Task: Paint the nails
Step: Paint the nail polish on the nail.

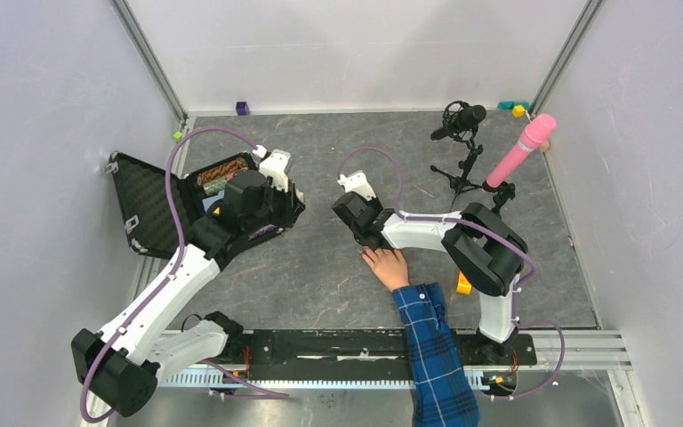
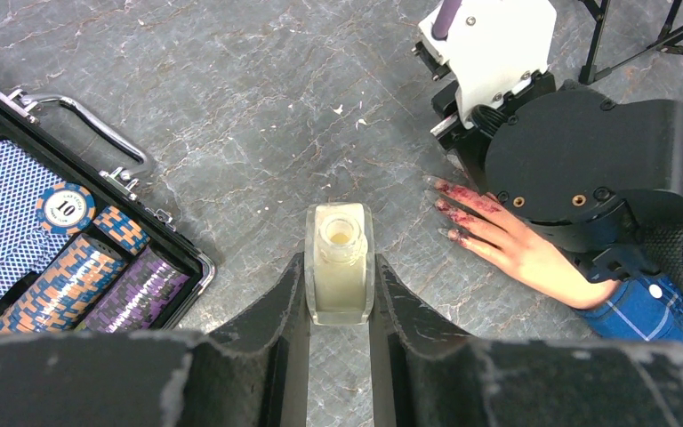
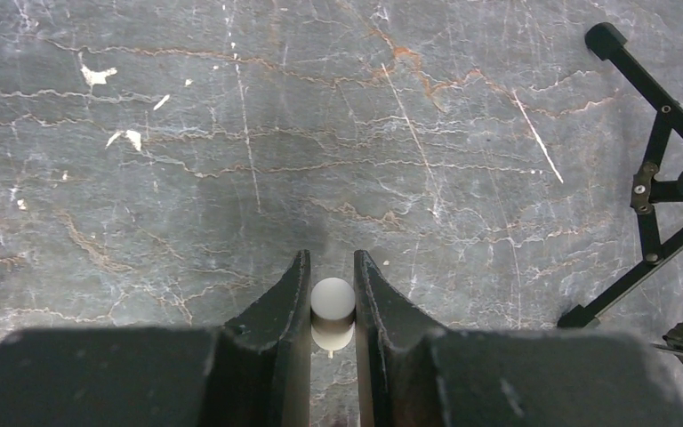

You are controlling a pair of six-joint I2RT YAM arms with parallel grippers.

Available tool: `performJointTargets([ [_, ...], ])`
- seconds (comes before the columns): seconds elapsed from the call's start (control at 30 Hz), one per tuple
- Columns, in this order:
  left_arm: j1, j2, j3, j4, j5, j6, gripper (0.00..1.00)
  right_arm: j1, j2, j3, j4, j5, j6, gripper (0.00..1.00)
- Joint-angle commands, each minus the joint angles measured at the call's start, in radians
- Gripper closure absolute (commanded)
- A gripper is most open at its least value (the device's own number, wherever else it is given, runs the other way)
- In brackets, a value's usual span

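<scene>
A pale hand (image 1: 388, 266) in a blue plaid sleeve (image 1: 431, 342) lies flat on the grey table. In the left wrist view its dark-pinkish nails (image 2: 445, 207) show at the fingertips, with pink smears on the fingers. My left gripper (image 2: 340, 286) is shut on a small open white bottle (image 2: 340, 262) of pale liquid, left of the hand; it also shows in the top view (image 1: 292, 205). My right gripper (image 3: 332, 277) is shut on the white brush cap (image 3: 333, 299) and hangs over the fingers in the top view (image 1: 366, 240). The brush bristles are mostly hidden.
An open black case (image 1: 153, 203) of poker chips (image 2: 62, 267) lies at the left. A microphone (image 1: 462, 119) on a black tripod (image 3: 662, 178) and a pink cylinder (image 1: 521, 149) stand at the back right. Small cubes (image 1: 243, 108) lie by the back wall.
</scene>
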Motion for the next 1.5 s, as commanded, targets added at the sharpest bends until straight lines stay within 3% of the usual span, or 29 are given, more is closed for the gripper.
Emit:
performJointTargets([
  [0.0,0.007,-0.018,0.000,0.025,-0.005,-0.005,0.95,-0.006,-0.075,0.002,0.007,0.023,0.001,1.00],
  [0.47,0.006,-0.025,-0.006,0.037,-0.001,-0.007,0.95,0.015,-0.023,0.068,0.055,-0.126,-0.037,1.00],
  [1.47,0.007,-0.027,-0.002,0.029,-0.010,-0.007,0.95,0.006,0.024,0.073,0.021,-0.058,-0.034,1.00],
])
